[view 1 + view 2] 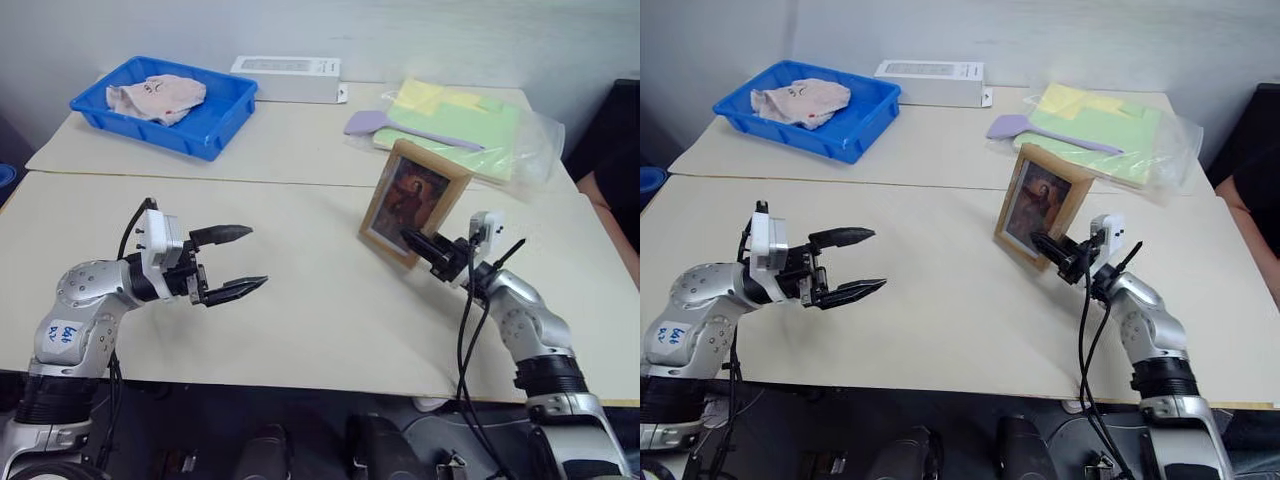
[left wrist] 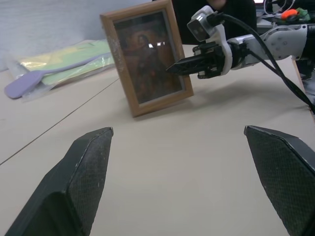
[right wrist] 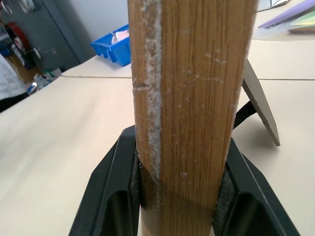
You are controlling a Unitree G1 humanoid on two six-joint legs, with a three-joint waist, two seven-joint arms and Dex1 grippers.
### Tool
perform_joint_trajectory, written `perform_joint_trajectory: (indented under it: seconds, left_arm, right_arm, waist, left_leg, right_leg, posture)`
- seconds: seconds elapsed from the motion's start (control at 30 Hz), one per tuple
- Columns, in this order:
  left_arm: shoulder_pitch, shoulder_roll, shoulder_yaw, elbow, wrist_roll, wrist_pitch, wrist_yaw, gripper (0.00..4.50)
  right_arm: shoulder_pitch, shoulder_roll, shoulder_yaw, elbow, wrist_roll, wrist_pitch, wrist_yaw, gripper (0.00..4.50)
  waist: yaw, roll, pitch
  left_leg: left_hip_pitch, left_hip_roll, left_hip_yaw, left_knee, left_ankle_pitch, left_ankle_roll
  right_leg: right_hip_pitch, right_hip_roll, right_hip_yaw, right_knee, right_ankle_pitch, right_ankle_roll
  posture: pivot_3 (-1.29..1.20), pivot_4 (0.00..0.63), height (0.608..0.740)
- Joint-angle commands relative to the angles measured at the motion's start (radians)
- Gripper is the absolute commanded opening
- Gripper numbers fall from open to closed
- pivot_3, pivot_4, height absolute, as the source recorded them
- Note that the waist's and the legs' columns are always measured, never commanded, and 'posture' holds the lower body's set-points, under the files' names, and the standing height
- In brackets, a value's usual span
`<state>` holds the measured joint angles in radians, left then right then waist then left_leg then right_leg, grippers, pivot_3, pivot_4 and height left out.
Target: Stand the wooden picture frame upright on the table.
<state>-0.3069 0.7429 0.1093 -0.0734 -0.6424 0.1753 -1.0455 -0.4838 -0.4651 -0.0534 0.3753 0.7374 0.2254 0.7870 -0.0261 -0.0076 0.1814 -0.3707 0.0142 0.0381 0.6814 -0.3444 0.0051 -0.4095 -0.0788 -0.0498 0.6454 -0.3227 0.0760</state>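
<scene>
The wooden picture frame (image 1: pixel 415 200) stands upright on the table (image 1: pixel 300 310), right of centre, with its brownish picture facing me. My right gripper (image 1: pixel 410 240) is shut on the frame's lower right edge; the right wrist view has the light wood edge (image 3: pixel 192 88) pinched between both fingers (image 3: pixel 115 177), and the fold-out stand (image 3: pixel 258 103) is spread behind it. My left gripper (image 1: pixel 255 258) hovers over the table's left half, open wide and empty, a good way from the frame (image 2: pixel 147 59).
A blue tray (image 1: pixel 215 125) holding a cloth (image 1: pixel 155 97) sits at the back left, with a white flat box (image 1: pixel 290 78) beside it. A purple spatula (image 1: pixel 400 128) lies on green and yellow sheets (image 1: pixel 460 120) in a plastic sleeve behind the frame. A person's arm (image 1: pixel 605 195) shows at the right edge.
</scene>
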Motion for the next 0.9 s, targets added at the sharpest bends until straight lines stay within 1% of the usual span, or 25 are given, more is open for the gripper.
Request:
perform_joint_trajectory:
  seconds: [0.03,0.13,0.23,0.47,0.53,0.57,0.63,0.7,0.73,0.77,0.8,0.9]
  left_arm:
    - [-0.027,-0.009,0.021,-0.025,0.001,0.015,-0.003,4.50]
    - [-0.034,-0.013,0.022,-0.021,0.010,0.022,-0.013,4.50]
    - [-0.038,-0.016,0.024,-0.025,0.015,0.028,-0.014,4.50]
    - [-0.041,-0.022,0.029,-0.017,0.026,0.033,-0.020,4.50]
    - [-0.045,-0.024,0.028,-0.012,0.032,0.032,-0.022,4.50]
    - [-0.045,-0.024,0.027,-0.011,0.034,0.031,-0.023,4.50]
    - [-0.045,-0.023,0.027,-0.008,0.036,0.033,-0.024,4.50]
    - [-0.044,-0.023,0.030,-0.003,0.036,0.034,-0.027,4.50]
    - [-0.043,-0.023,0.031,0.000,0.037,0.033,-0.029,4.50]
    - [-0.042,-0.022,0.032,0.001,0.038,0.034,-0.030,4.50]
    - [-0.040,-0.021,0.034,0.004,0.038,0.034,-0.033,4.50]
    - [-0.032,-0.017,0.038,0.013,0.043,0.032,-0.040,4.50]
  right_arm:
    - [-0.005,0.007,-0.022,0.092,-0.081,0.000,0.000,1.27]
    - [0.002,0.026,-0.011,0.140,-0.150,-0.045,-0.008,1.27]
    - [-0.014,0.043,-0.036,0.194,-0.196,-0.068,-0.072,1.27]
    - [-0.005,0.044,-0.044,0.180,-0.242,-0.069,-0.040,1.27]
    - [-0.004,0.049,-0.056,0.171,-0.230,-0.053,-0.036,2.02]
    - [-0.004,0.053,-0.065,0.170,-0.234,-0.057,-0.047,2.30]
    - [-0.005,0.055,-0.073,0.168,-0.247,-0.072,-0.051,2.93]
    - [-0.003,0.055,-0.082,0.163,-0.249,-0.072,-0.050,3.66]
    - [-0.003,0.054,-0.085,0.160,-0.248,-0.064,-0.045,4.10]
    - [0.000,0.051,-0.087,0.156,-0.248,-0.064,-0.032,4.36]
    - [0.003,0.047,-0.088,0.154,-0.250,-0.062,-0.020,4.46]
    - [0.017,0.037,-0.096,0.132,-0.251,-0.059,0.008,4.46]
  waist:
    - [-0.002,0.000,0.000]
    - [-0.002,-0.001,-0.001]
    - [-0.005,-0.001,-0.002]
    - [-0.001,-0.001,-0.003]
    - [0.000,-0.002,-0.003]
    - [0.000,-0.001,-0.003]
    - [-0.002,0.000,-0.003]
    - [-0.003,0.000,-0.002]
    - [-0.003,0.000,-0.002]
    - [-0.002,0.000,-0.002]
    - [-0.001,0.000,-0.002]
    - [0.000,0.000,-0.002]
  left_leg:
    - [0.000,0.000,0.000,0.000,0.000,0.000]
    - [0.002,0.000,0.000,0.001,0.000,0.000]
    - [0.003,0.000,0.000,0.001,0.000,0.000]
    - [0.007,0.000,-0.001,0.001,0.000,0.001]
    - [0.013,0.000,-0.001,0.000,-0.001,0.001]
    - [0.014,0.000,-0.002,-0.002,-0.001,0.001]
    - [0.014,0.000,-0.002,-0.003,-0.001,0.001]
    - [0.014,0.000,-0.002,-0.004,-0.002,0.001]
    - [0.014,0.000,-0.002,-0.004,-0.002,0.001]
    - [0.014,0.000,-0.002,-0.004,-0.002,0.001]
    - [0.014,0.000,-0.002,-0.004,-0.002,0.001]
    - [0.014,0.000,-0.002,-0.004,-0.002,0.002]
  right_leg:
    - [0.000,0.000,0.000,0.000,0.000,0.000]
    - [0.001,0.000,0.000,0.000,0.000,0.000]
    - [0.002,0.000,0.001,0.000,0.000,0.000]
    - [0.008,-0.001,0.000,-0.001,0.000,0.000]
    - [0.014,-0.001,0.000,-0.004,0.000,0.000]
    - [0.016,-0.001,-0.001,-0.006,0.000,0.000]
    - [0.016,-0.002,-0.001,-0.008,0.000,0.000]
    - [0.016,-0.001,-0.001,-0.008,0.000,0.000]
    - [0.016,-0.001,-0.001,-0.008,0.000,0.000]
    - [0.016,-0.001,-0.001,-0.008,0.000,0.000]
    - [0.016,-0.001,-0.001,-0.008,0.000,0.000]
    - [0.016,-0.001,-0.001,-0.008,0.000,0.000]
  posture:
    - [0.00,0.150,0.740]
    - [0.00,0.150,0.740]
    - [0.00,0.150,0.740]
    - [0.00,0.150,0.740]
    - [0.00,0.150,0.740]
    - [0.00,0.150,0.740]
    - [0.00,0.150,0.740]
    - [0.00,0.150,0.740]
    - [0.00,0.150,0.740]
    - [0.00,0.150,0.740]
    - [0.00,0.150,0.740]
    - [0.00,0.150,0.740]
